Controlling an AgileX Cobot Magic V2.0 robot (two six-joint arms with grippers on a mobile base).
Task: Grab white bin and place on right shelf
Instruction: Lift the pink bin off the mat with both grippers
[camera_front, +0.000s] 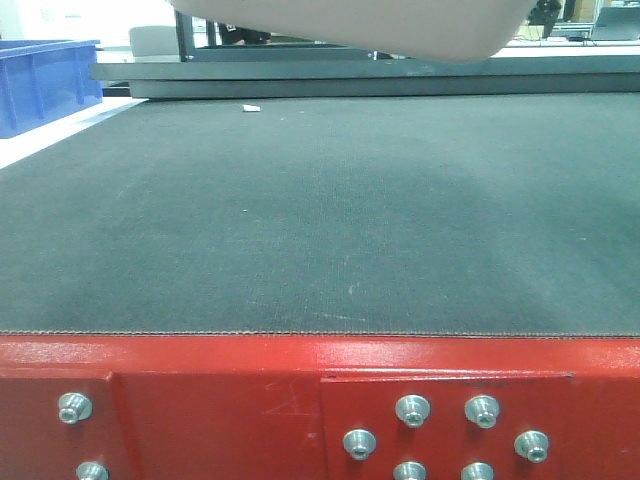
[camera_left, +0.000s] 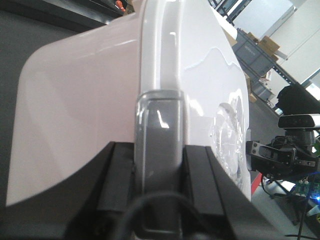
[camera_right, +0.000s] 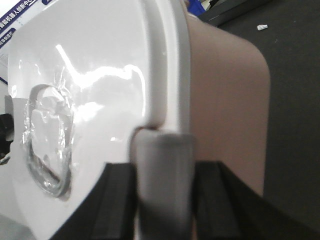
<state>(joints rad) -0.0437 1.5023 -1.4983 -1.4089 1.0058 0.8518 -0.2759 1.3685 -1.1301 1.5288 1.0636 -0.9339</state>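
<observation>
Dark woven mat (camera_front: 320, 220) lies on red metal table frame (camera_front: 200, 400). Above mat, R of ctr: pale pinkish-white plastic tub (camera_front: 400, 30). Off mat's far-L corner: blue plastic bin (camera_front: 45, 80). On mat, far side: small white scrap (camera_front: 250, 108).

Glossy plastic white bin (camera_left: 90, 115); matt woven mat (camera_front: 320, 220); painted red metal frame (camera_front: 220, 400).
</observation>
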